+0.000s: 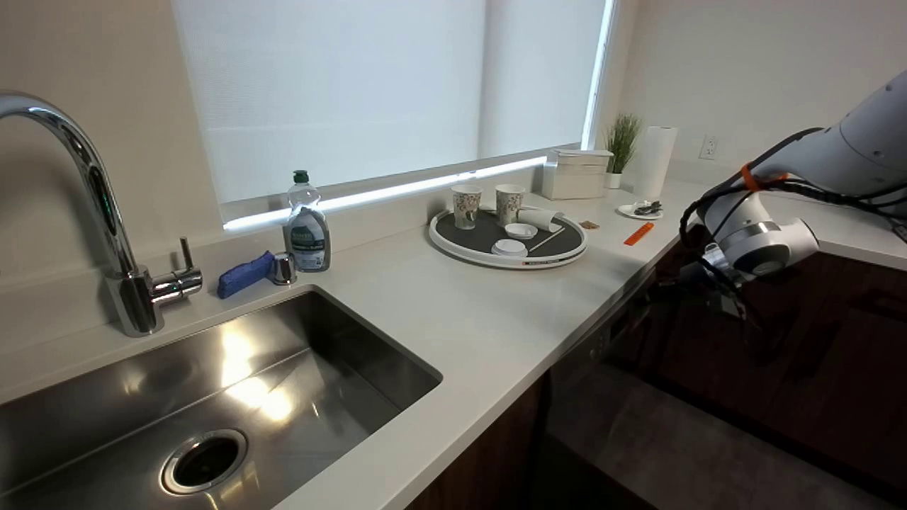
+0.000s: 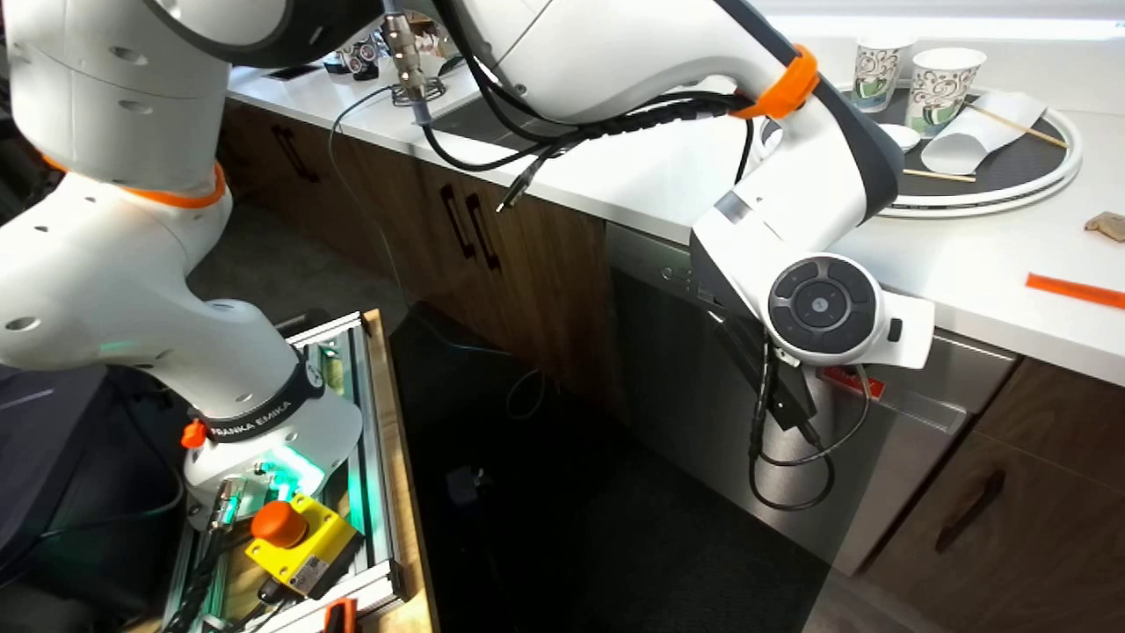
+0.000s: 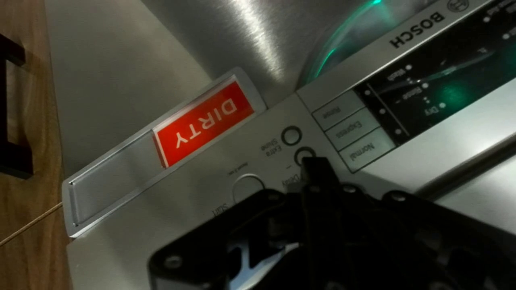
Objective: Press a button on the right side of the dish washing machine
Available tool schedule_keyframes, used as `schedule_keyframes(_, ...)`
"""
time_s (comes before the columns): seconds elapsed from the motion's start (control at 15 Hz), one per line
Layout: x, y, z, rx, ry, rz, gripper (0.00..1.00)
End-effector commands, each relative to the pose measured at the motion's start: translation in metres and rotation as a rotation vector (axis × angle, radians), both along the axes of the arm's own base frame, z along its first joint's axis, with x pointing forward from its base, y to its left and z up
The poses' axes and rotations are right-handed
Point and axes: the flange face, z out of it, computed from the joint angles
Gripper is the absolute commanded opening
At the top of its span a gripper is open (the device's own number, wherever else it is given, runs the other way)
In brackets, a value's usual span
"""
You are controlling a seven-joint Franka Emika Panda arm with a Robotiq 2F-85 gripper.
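In the wrist view, the control strip of the dish washing machine (image 3: 284,112) climbs from lower left to upper right, its lettering upside down. The end effector (image 3: 316,163) reaches up from the bottom, fingertips together with nothing seen between them. The tip overlaps the Delay button (image 3: 302,152); whether it touches cannot be told. The Extra Shine button (image 3: 291,135) sits just beside, and the Start button (image 3: 246,187) is partly hidden behind the end effector's own body, so a slight drift could press the wrong one. The task names no particular button, which adds to that risk. A slanted push might also make the tip skid over smooth metal. The red DIRTY label (image 3: 203,124) lies near, toward the left.

In an exterior view, the dish washing machine stands right of centre, under the countertop (image 2: 976,255). The wrist (image 2: 819,301) covers part of the strip and hides the fingertips. A cable loop (image 2: 795,507) hangs below it and could snag. Above, paper cups (image 2: 945,88) stand on a round tray (image 2: 958,209), near enough to be nudged should the arm (image 2: 615,61) lift carelessly.

In an exterior view, the soap bottle (image 1: 308,237), faucet (image 1: 106,198) and sink (image 1: 297,397) lie at left, well apart from the arm.
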Motion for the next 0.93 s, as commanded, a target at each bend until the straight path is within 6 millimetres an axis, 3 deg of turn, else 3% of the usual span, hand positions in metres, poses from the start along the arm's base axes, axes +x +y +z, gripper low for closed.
schedule_keyframes(0.0,0.005,0.005,0.003,-0.071,0.013,0.013,0.00)
schedule_keyframes(0.87,-0.035,0.015,0.014,-0.316,0.145,0.157,0.00)
